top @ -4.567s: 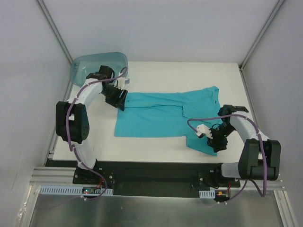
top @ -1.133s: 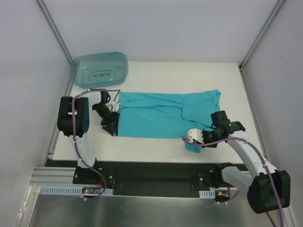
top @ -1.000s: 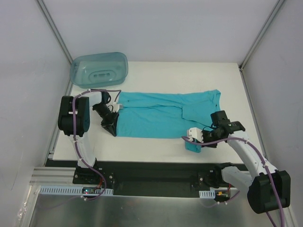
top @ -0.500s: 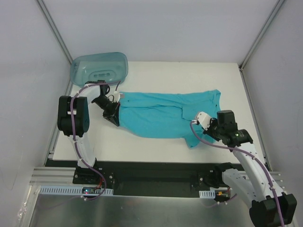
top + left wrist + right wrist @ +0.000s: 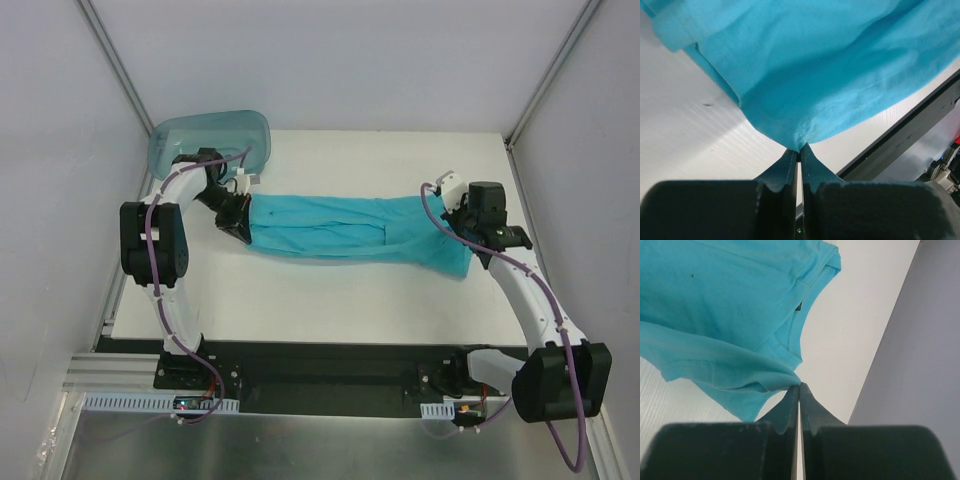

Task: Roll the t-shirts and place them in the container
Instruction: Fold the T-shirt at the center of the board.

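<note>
Turquoise t-shirt [image 5: 350,228] is stretching left to right across the middle of the white table [image 5: 330,300], gathered into a long narrow band. Left gripper [image 5: 799,150] is pinching the shirt's left end: jaws are closing to a sliver, with a bunched tip of fabric caught between them. Right gripper [image 5: 799,386] is clamping the right end likewise, its fingers nearly touching on a fold of cloth close to the neckline. Between the two grips the near edge of the cloth is bowing slightly toward the arm bases. Translucent bin [image 5: 210,135] is sitting at the far left corner, just behind the left arm's wrist.
</note>
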Motion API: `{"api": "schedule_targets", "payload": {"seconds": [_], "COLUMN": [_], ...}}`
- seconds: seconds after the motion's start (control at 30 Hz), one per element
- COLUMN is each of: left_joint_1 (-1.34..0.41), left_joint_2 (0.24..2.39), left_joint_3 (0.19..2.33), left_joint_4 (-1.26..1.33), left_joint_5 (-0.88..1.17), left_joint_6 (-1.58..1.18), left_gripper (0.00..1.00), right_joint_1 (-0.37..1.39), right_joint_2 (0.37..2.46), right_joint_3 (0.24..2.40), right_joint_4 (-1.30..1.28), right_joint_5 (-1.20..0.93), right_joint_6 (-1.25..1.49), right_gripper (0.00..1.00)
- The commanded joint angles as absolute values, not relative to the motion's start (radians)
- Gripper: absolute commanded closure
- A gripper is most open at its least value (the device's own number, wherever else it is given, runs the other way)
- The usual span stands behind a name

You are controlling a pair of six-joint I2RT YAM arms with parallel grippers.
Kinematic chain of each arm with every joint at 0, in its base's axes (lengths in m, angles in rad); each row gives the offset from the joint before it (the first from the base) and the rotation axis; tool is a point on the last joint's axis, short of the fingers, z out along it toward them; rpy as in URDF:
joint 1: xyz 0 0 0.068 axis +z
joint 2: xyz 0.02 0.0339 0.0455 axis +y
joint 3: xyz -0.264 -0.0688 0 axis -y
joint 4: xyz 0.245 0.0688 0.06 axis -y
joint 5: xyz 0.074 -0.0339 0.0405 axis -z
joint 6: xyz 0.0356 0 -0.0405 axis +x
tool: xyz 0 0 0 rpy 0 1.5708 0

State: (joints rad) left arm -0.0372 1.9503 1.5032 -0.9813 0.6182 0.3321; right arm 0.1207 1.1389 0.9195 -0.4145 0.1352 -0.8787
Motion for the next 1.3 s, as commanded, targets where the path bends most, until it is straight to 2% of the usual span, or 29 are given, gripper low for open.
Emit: {"api": "schedule_targets", "payload": {"seconds": [0.0, 0.27, 0.53, 0.9, 1.07, 1.13, 1.27], "left_joint_1": [-0.028, -0.031, -0.031, -0.044, -0.054, -0.055, -0.058], "left_joint_2": [1.996, 2.069, 2.089, 2.140, 2.157, 2.161, 2.163], "left_joint_3": [1.583, 1.701, 1.717, 1.795, 1.798, 1.812, 1.858], "left_joint_4": [-1.002, -0.991, -0.973, -0.962, -0.962, -0.959, -0.951], "left_joint_5": [0.601, 0.552, 0.502, 0.457, 0.430, 0.407, 0.368], "left_joint_6": [0.342, 0.298, 0.270, 0.262, 0.261, 0.255, 0.249], "left_gripper": [1.00, 1.00, 1.00, 0.97, 0.86, 0.77, 0.72], "right_joint_1": [0.095, 0.057, 0.048, 0.048, 0.048, 0.049, 0.035], "right_joint_2": [1.204, 1.345, 1.524, 1.669, 1.733, 1.770, 1.824], "right_joint_3": [0.997, 1.101, 1.216, 1.307, 1.357, 1.373, 1.420], "right_joint_4": [-0.336, -0.270, -0.235, -0.247, -0.277, -0.291, -0.316], "right_joint_5": [0.164, 0.149, 0.132, 0.135, 0.138, 0.161, 0.222], "right_joint_6": [-0.841, -0.887, -0.925, -0.950, -0.951, -0.950, -0.931], "right_gripper": [0.99, 0.99, 0.99, 0.99, 0.99, 0.99, 0.97]}}
